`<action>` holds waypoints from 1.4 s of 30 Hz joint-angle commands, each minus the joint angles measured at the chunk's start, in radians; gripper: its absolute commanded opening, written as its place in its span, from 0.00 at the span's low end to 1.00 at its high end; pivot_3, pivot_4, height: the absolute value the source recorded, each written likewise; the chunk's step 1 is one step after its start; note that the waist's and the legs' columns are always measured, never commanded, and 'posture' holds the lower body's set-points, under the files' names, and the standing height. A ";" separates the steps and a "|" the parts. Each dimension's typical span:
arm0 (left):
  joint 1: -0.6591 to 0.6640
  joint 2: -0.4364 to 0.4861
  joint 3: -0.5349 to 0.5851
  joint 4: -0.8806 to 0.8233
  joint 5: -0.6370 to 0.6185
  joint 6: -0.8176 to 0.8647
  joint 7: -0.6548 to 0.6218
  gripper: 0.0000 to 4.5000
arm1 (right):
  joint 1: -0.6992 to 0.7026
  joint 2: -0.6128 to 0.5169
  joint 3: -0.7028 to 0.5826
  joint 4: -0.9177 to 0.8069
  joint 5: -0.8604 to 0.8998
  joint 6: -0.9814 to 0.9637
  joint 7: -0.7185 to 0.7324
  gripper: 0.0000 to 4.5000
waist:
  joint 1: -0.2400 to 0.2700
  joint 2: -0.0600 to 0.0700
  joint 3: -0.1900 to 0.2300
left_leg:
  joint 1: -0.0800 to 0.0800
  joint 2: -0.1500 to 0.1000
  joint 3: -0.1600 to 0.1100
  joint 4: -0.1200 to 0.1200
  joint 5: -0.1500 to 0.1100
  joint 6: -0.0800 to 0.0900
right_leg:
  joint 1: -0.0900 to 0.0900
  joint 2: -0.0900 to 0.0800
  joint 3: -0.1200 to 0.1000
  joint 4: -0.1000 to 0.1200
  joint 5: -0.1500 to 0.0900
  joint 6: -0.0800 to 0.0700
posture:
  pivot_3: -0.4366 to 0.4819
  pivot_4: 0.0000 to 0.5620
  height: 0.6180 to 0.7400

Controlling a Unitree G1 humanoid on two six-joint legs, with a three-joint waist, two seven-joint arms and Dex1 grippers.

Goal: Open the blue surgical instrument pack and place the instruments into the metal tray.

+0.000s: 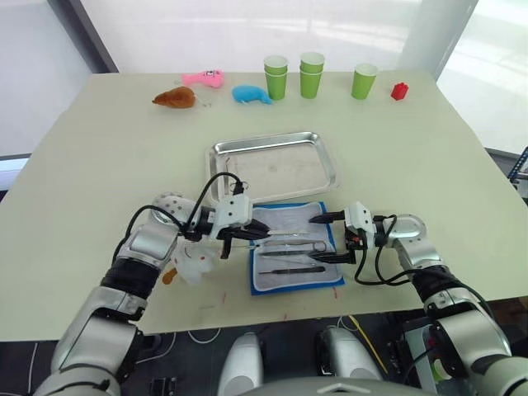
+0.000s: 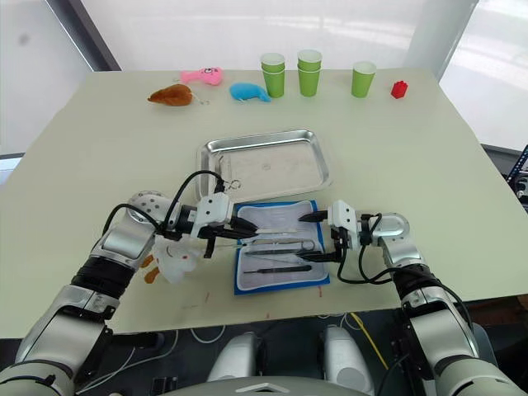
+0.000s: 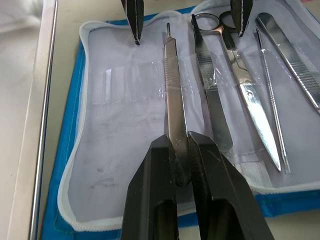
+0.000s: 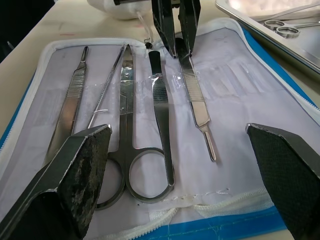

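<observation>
Left end effector (image 3: 181, 150) is clamped on a scalpel handle (image 3: 174, 100) lying in the opened blue surgical instrument pack (image 1: 295, 249). Right end effector (image 4: 180, 145) hangs spread wide, empty, over that pack's right side. Its wrist view reveals scissors (image 4: 281, 27) inside the metal tray (image 1: 272, 167), just beyond the pack.

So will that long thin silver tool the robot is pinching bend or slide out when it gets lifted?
The flat silver metal handle looks stiff, so it probably won't bend. Its polished surface and the left gripper pinching only one end suggest it could slip or swivel. It seems tucked under a clear plastic strip in the open blue fabric pack, which may drag a little.
</observation>
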 commanded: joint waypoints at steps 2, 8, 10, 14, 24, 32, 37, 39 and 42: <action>-0.026 0.046 0.040 -0.079 -0.014 0.052 -0.021 0.01 | 0.054 0.008 0.058 0.068 -0.064 0.030 -0.006 1.00 | -0.001 0.000 0.000 | 0.001 0.000 -0.004 0.000 0.000 0.000 | 0.003 0.000 -0.002 0.000 -0.002 -0.001 | 0.48 0.27 1.00; -0.018 0.095 0.054 -0.136 -0.030 0.111 -0.045 0.01 | 0.063 0.005 0.058 0.058 -0.063 0.034 -0.004 1.00 | -0.001 0.002 0.001 | 0.002 -0.002 -0.019 0.000 0.000 0.000 | 0.012 0.002 -0.007 0.000 -0.008 -0.004 | 0.48 0.27 1.00; -0.012 0.109 0.060 -0.156 -0.037 0.128 -0.051 0.01 | 0.065 0.004 0.058 0.056 -0.064 0.035 -0.004 1.00 | -0.001 0.003 0.002 | 0.002 -0.002 -0.022 0.000 0.000 0.000 | 0.012 0.002 -0.009 0.000 -0.009 -0.005 | 0.48 0.27 1.00; 0.003 0.146 0.079 -0.194 -0.048 0.164 -0.070 0.01 | 0.064 0.003 0.059 0.057 -0.065 0.036 -0.004 1.00 | -0.002 0.004 0.003 | 0.002 -0.002 -0.025 -0.001 0.000 0.000 | 0.014 0.001 -0.016 0.000 -0.010 -0.005 | 0.48 0.27 1.00; 0.024 0.219 0.121 -0.275 -0.086 0.238 -0.096 0.01 | 0.064 0.005 0.059 0.057 -0.068 0.037 0.002 1.00 | -0.008 0.008 0.005 | 0.002 -0.012 -0.048 -0.004 0.000 0.000 | 0.022 0.001 -0.018 0.002 -0.023 -0.007 | 0.48 0.27 1.00; 0.051 0.306 0.159 -0.324 -0.118 0.285 -0.145 0.01 | 0.068 0.010 0.062 0.056 -0.070 0.035 0.002 1.00 | -0.022 0.009 0.005 | 0.003 -0.019 -0.069 -0.006 0.000 0.000 | 0.033 0.000 -0.019 0.002 -0.032 -0.007 | 0.48 0.27 1.00; 0.073 0.357 0.186 -0.338 -0.145 0.302 -0.171 0.01 | 0.069 0.013 0.062 0.055 -0.070 0.033 0.002 1.00 | -0.022 0.009 0.006 | 0.004 -0.019 -0.074 -0.007 0.000 0.000 | 0.034 0.001 -0.023 0.004 -0.034 -0.009 | 0.48 0.27 1.00; 0.070 0.358 0.201 -0.328 -0.150 0.308 -0.157 0.01 | 0.070 0.014 0.063 0.056 -0.071 0.032 0.002 1.00 | -0.022 0.009 0.006 | 0.003 -0.019 -0.075 -0.007 0.000 -0.001 | 0.034 0.001 -0.024 0.004 -0.034 -0.009 | 0.48 0.27 1.00; 0.054 0.329 0.236 -0.325 -0.179 0.354 -0.108 0.01 | 0.073 0.015 0.064 0.056 -0.071 0.031 0.003 1.00 | -0.022 0.010 0.006 | 0.004 -0.019 -0.071 -0.007 0.000 -0.001 | 0.034 0.002 -0.024 0.004 -0.034 -0.009 | 0.48 0.27 1.00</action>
